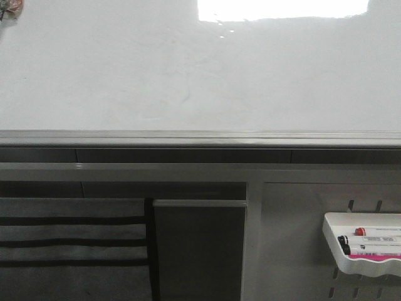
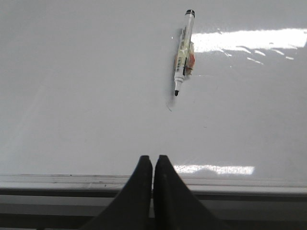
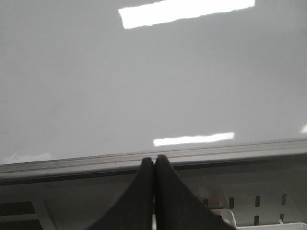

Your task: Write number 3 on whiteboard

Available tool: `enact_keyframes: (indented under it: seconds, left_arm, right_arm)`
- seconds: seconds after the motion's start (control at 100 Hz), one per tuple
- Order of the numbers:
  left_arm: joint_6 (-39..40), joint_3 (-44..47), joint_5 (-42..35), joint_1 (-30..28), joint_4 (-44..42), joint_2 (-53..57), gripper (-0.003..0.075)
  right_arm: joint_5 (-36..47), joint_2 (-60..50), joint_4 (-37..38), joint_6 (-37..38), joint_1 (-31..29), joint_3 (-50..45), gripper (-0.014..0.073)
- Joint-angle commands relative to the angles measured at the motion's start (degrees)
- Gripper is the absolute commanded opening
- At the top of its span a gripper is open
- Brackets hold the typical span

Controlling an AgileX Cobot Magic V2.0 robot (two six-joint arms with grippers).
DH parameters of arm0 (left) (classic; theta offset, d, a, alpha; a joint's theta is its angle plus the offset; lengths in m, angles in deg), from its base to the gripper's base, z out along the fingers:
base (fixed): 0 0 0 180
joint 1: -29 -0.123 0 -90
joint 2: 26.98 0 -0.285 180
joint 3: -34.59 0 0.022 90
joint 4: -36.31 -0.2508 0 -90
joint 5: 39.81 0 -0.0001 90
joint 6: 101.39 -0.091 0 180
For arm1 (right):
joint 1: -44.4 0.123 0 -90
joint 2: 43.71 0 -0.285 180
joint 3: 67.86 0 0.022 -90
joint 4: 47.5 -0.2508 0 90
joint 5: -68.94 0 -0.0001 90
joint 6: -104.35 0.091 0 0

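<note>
The whiteboard [image 1: 125, 69] fills the upper half of the front view, glossy white with faint smudges and a grey metal rim [image 1: 200, 138]. No digit 3 shows on it. In the left wrist view a white marker [image 2: 183, 52] with a bare black tip rests against the board [image 2: 72, 96], and a faint short stroke [image 2: 169, 106] lies just past its tip. My left gripper [image 2: 153, 158] is shut and empty at the board's rim, well short of the marker. My right gripper [image 3: 154, 158] is shut and empty at the rim of the board [image 3: 144, 86]. Neither gripper shows in the front view.
A small white marker tray [image 1: 366, 266] hangs on a pegboard panel below the board at the right and holds a red-capped and a black-capped marker. Its corner shows in the right wrist view [image 3: 225, 216]. A bright light reflection [image 1: 282, 9] sits at the board's top.
</note>
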Motion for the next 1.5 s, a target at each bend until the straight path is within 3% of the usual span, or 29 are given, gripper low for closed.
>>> enact_keyframes:
  seconds: [0.0,0.14,0.34,0.53,1.01,1.06,1.13,1.25,1.32,1.37,1.49]
  left_arm:
    - [0.35,-2.65,-5.15,0.19,5.57,1.53,-0.0020]
    - [0.35,-9.33,-3.72,0.19,6.86,0.58,-0.0020]
    - [-0.14,-22.38,11.38,0.19,3.42,-7.48,-0.0020]
    - [-0.14,-31.35,19.91,0.19,-0.41,-17.30,-0.0020]
    - [-0.14,-33.01,18.81,0.19,-1.07,-26.09,-0.0015]
    - [-0.29,-33.01,18.81,0.19,-2.68,-27.05,0.0019]
    - [-0.29,-33.06,18.28,0.19,-4.08,-28.64,0.0130]
    - [-0.29,-33.16,14.93,1.00,-4.08,-31.22,0.0406]
    - [-0.29,-33.45,13.60,1.64,-4.08,-32.93,0.0516]
    - [-0.29,-33.98,13.38,1.93,-4.08,-34.62,0.0541]
    - [-0.47,-37.02,13.37,1.93,-4.08,-40.21,0.0517]
  right_arm:
    - [1.33,-0.83,-1.00,-0.37,0.14,3.91,-0.0069]
    - [-5.60,1.03,-1.94,-0.37,0.47,12.20,-0.0069]
    - [-18.47,10.75,-1.94,-4.46,3.09,27.26,-0.0069]
    - [-27.74,22.81,-1.94,-7.00,6.91,38.61,-0.0069]
    - [-27.64,33.50,-2.03,-6.84,7.72,40.16,-0.0063]
    - [-27.64,34.06,-2.03,-6.84,7.72,40.16,-0.0034]
    - [-27.51,34.80,-2.03,-6.84,7.72,40.16,0.0051]
    - [-26.78,35.65,-2.03,-6.84,7.72,40.16,0.0259]
    - [-26.20,36.05,-2.03,-6.84,7.72,40.16,0.0334]
    - [-25.80,36.30,-2.03,-6.84,7.72,40.16,0.0353]
    - [-24.25,36.38,-2.03,-6.84,7.72,40.16,0.0353]
